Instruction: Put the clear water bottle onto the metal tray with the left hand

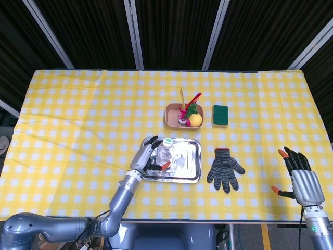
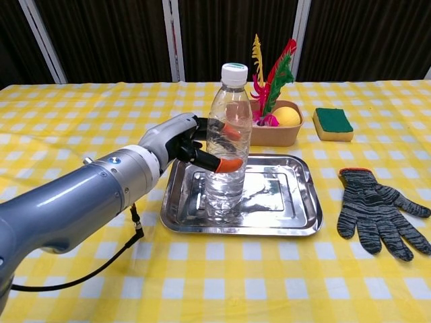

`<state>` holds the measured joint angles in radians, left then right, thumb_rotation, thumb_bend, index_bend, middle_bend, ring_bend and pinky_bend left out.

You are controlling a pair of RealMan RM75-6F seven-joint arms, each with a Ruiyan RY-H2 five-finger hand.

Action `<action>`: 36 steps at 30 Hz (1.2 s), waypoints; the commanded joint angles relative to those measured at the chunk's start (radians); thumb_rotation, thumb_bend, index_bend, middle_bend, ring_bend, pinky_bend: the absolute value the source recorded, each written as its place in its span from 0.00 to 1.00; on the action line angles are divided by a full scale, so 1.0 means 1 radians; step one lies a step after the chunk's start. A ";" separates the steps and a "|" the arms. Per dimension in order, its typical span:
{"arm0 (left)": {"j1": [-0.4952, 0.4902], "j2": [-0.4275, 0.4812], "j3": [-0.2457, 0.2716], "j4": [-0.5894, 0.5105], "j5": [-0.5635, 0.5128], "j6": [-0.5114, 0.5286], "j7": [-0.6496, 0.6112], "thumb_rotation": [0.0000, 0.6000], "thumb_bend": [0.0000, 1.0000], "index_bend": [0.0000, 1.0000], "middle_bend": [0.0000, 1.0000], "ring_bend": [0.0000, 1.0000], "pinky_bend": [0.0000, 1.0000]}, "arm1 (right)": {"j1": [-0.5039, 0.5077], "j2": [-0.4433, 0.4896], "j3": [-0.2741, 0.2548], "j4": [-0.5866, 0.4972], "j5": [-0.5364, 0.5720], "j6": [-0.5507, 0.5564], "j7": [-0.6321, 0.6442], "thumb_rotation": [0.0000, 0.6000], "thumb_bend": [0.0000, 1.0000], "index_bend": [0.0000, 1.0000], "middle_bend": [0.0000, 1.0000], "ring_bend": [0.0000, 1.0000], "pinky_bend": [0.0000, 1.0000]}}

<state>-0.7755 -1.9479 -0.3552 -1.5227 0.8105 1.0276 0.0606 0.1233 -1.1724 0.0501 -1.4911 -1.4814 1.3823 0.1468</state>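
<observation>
The clear water bottle (image 2: 227,145) with a white cap stands upright on the left part of the metal tray (image 2: 283,205); from above the bottle (image 1: 166,148) shows over the tray (image 1: 183,161). My left hand (image 2: 182,138) grips the bottle around its middle, orange-tipped fingers wrapped on its front and back. In the head view the left hand (image 1: 146,159) sits at the tray's left edge. My right hand (image 1: 300,174) hangs at the table's right front edge, fingers spread, holding nothing.
A grey knit glove (image 2: 377,208) lies right of the tray. Behind the tray stands a tan bowl (image 2: 262,131) with feathers and a yellow ball. A green sponge (image 2: 332,123) lies to its right. Yellow checked cloth covers the table.
</observation>
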 commanded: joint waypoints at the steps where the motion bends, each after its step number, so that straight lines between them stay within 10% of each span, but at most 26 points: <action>1: -0.004 0.020 0.013 -0.011 -0.017 -0.034 0.023 1.00 0.21 0.24 0.23 0.00 0.00 | 0.000 0.001 0.001 0.000 0.001 0.002 0.002 1.00 0.05 0.05 0.00 0.00 0.00; 14: 0.041 0.137 0.045 -0.135 0.045 -0.061 -0.004 1.00 0.10 0.00 0.05 0.00 0.00 | -0.001 0.002 -0.002 -0.006 -0.003 0.004 -0.008 1.00 0.05 0.05 0.00 0.00 0.00; 21: 0.161 0.380 0.123 -0.351 0.186 -0.013 -0.049 1.00 0.10 0.00 0.05 0.00 0.00 | -0.001 0.003 -0.002 -0.009 -0.004 0.004 -0.010 1.00 0.05 0.05 0.00 0.00 0.00; 29: 0.427 0.683 0.300 -0.416 0.485 0.338 0.016 1.00 0.12 0.09 0.08 0.00 0.00 | -0.004 0.005 -0.003 -0.018 -0.013 0.017 -0.016 1.00 0.05 0.05 0.00 0.00 0.00; 36: 0.580 0.739 0.355 -0.270 0.513 0.532 0.065 1.00 0.13 0.10 0.08 0.00 0.00 | -0.008 -0.002 0.004 -0.012 -0.021 0.043 -0.036 1.00 0.05 0.05 0.00 0.00 0.00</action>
<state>-0.2605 -1.2527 -0.0420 -1.8581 1.3010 1.4966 0.0883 0.1151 -1.1729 0.0533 -1.5048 -1.5004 1.4232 0.1124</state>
